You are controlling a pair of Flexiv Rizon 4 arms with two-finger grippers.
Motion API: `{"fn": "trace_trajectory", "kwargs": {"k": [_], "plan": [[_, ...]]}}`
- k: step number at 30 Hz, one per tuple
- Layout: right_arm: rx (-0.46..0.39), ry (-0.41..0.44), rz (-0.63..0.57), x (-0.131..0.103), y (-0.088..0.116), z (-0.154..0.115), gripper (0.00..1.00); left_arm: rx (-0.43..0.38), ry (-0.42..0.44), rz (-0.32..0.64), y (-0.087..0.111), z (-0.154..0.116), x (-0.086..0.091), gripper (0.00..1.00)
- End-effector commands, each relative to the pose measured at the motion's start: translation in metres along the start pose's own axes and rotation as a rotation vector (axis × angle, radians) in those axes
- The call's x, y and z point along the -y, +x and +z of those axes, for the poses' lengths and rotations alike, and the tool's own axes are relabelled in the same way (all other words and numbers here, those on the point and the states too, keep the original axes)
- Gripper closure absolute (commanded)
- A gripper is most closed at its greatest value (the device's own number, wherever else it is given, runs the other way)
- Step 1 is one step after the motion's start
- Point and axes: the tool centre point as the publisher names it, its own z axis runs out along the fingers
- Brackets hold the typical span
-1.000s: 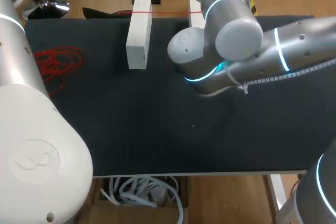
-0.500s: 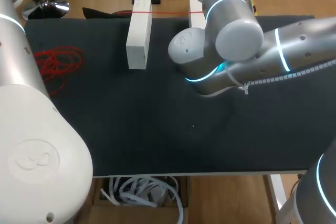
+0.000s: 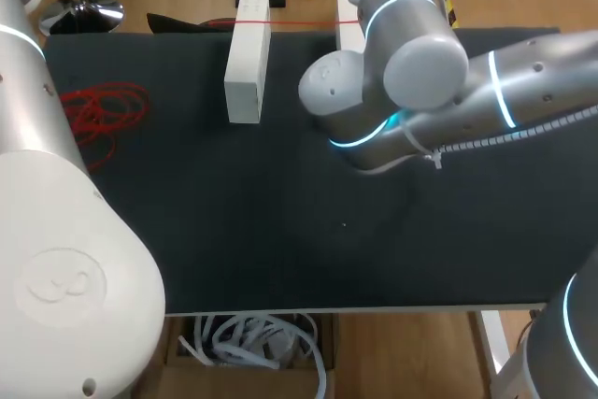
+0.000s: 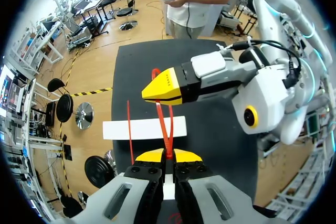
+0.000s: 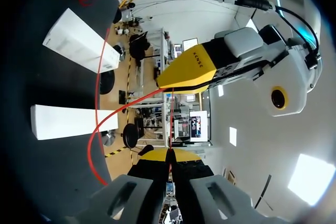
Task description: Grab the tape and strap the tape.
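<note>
left wrist view, red tape clamped in left tool

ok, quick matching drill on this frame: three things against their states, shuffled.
Things: 1 tangled red tape pile; 2 long white rectangular block; 3 left gripper.
States: A shut on a red tape strand; B flat on the black table, tape crossing its far end; C loose heap at the table's left side.
Pairs: 1-C; 2-B; 3-A.
</note>
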Motion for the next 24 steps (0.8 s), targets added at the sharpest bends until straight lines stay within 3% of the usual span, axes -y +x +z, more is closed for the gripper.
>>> {"fn": "trace_trajectory", "kwargs": {"k": [1, 24], "plan": [[-0.009, 0.003, -0.005, 0.0025, -0.0011, -0.0038, 1.0, -0.003, -0.007, -0.001, -0.0007, -0.0019, 0.0012, 1.0], [-0.001, 0.012, 0.004, -0.0011, -0.0043, 0.0007, 1.0, -0.003, -0.007, -0.001, -0.0007, -0.0019, 0.0012, 1.0]]}}
